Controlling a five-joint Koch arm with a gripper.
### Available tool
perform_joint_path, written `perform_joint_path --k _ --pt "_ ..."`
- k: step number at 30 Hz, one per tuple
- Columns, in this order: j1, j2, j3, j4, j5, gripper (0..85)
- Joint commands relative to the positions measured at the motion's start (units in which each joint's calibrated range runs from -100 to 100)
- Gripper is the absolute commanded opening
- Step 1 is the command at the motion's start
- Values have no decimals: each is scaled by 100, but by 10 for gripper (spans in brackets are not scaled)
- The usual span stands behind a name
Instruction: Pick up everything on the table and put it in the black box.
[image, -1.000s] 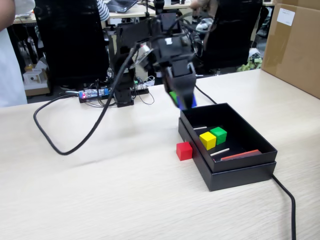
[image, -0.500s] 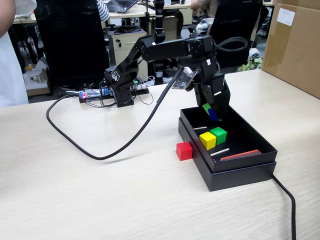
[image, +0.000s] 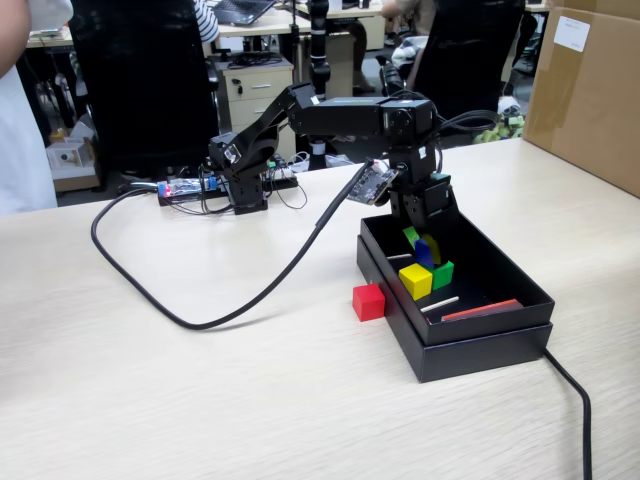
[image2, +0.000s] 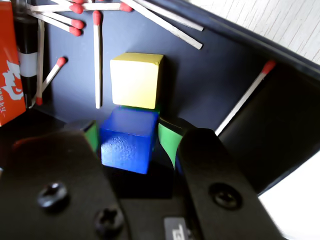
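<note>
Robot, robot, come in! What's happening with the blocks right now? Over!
Tool shut on blue cube, low inside black box. Yellow cube and green cube already in. Red cube waiting on table. Matchsticks scattered underneath.

No text can be read with confidence. The flat orange matchbox (image2: 10, 65) carries a white printed mark, illegible in the wrist view. The large brown carton (image: 590, 90) bears a white label, too small to read.

Gripper (image: 424, 247) inside black box (image: 500, 330) — red cube (image: 368, 301) outside.
</note>
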Motion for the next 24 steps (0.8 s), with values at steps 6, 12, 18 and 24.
perform_joint_path --k 6,12,18,24 --pt "-20 -1249 13 -295 -5 443" --pt "-337 -3567 -1103 -295 -151 452" --pt "-840 -4657 -2136 -295 -322 452" --pt "-1148 -4095 -2463 -277 -352 480"
